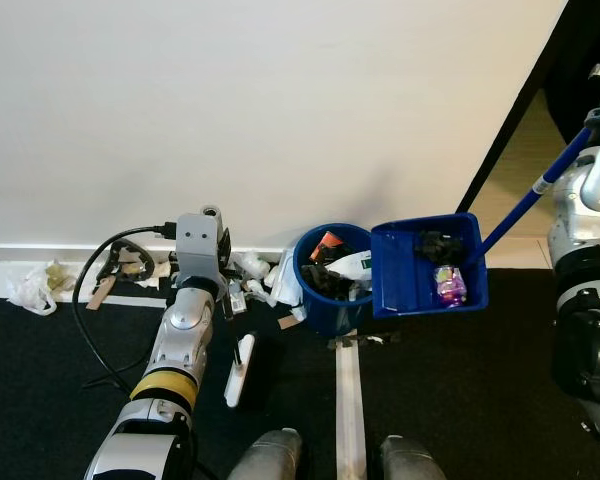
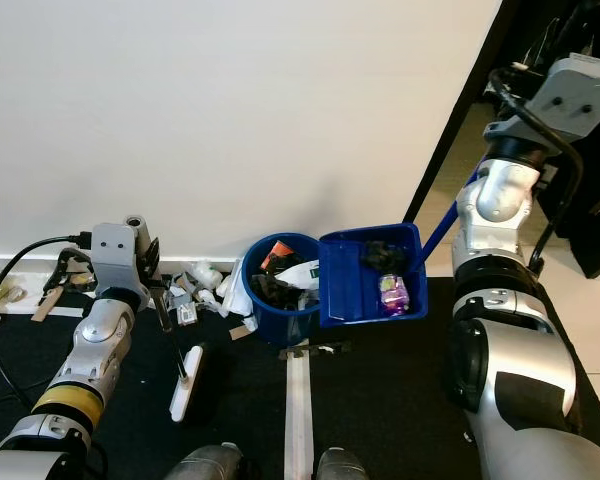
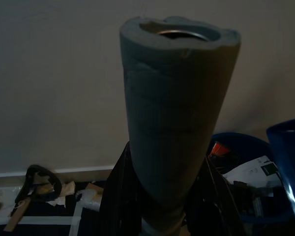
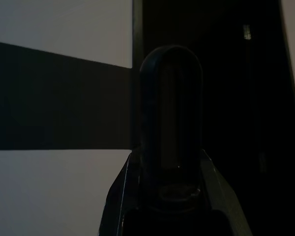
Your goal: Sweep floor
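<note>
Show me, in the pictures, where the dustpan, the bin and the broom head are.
dustpan (image 1: pixel 405 272): left eye view, on its bare blue floor.
bin (image 1: pixel 328 318): left eye view, on its front outer wall.
broom head (image 2: pixel 185 384): right eye view, on the white back of the head lying on the dark floor.
</note>
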`<state>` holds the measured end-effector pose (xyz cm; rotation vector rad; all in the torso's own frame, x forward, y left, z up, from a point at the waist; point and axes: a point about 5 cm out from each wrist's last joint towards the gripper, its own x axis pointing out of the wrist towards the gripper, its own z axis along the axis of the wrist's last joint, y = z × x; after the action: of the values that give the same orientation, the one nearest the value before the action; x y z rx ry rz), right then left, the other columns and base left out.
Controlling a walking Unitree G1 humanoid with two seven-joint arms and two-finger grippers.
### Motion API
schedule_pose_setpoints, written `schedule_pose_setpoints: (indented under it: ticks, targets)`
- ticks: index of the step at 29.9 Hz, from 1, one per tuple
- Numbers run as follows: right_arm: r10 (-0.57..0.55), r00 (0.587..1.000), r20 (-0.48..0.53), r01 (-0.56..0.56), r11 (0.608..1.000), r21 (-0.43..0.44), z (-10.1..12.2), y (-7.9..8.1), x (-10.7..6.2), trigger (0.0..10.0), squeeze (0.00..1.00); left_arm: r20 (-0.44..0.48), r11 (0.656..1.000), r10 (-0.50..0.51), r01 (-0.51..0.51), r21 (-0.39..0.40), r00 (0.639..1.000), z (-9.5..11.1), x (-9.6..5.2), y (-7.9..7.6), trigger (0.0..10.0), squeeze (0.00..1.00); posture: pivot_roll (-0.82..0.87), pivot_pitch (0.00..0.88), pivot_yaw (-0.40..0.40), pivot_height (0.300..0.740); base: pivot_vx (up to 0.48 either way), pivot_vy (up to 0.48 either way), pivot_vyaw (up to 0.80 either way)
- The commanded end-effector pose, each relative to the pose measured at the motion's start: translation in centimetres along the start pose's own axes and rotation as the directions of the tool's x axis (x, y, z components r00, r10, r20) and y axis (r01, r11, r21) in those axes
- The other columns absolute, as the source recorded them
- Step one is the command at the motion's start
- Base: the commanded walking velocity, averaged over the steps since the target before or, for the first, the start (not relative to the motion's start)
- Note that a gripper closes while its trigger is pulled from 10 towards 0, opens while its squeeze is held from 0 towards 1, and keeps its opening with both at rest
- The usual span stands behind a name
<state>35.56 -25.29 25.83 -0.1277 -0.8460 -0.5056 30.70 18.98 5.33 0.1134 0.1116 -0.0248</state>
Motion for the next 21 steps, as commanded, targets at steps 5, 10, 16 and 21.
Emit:
schedule_pose_setpoints:
  ticks: [5, 10, 16, 21]
  targets:
    - [-0.009, 0.995, 0.096, 0.01, 1.0, -0.002, 1.2, 2.2, -0.4, 10.0, 0.0, 0.027, 1.0, 0.0, 0.0, 0.007, 1.0, 0.3, 0.0, -0.1, 10.0, 0.0, 0.06, 0.0, -0.038, 0.74, 0.0, 0.0, 0.0]
    - [0.038, 0.984, 0.172, -0.029, 0.998, -0.054, 2.0, 5.0, -1.4, 10.0, 0.0, 0.031, 1.0, 0.004, -0.005, 0.008, 1.0, 0.4, 0.0, 0.0, 10.0, 0.0, 0.05, 0.0, -0.038, 0.74, 0.0, 0.0, 0.0]
    - [0.101, 0.961, 0.259, -0.082, 0.993, -0.083, 3.2, 8.0, -2.5, 10.0, 0.0, 0.034, 1.0, 0.008, -0.008, 0.01, 0.999, 0.4, 0.0, 0.0, 10.0, 0.0, 0.05, 0.0, -0.041, 0.74, 0.0, 0.0, 0.0]
    - [0.102, 0.95, 0.295, -0.084, 0.994, -0.073, 4.1, 9.9, -2.6, 10.0, 0.0, 0.036, 1.0, 0.014, -0.014, 0.012, 0.999, 0.4, 0.0, 0.2, 10.0, 0.0, 0.05, 0.0, -0.045, 0.74, 0.0, 0.0, 0.0]
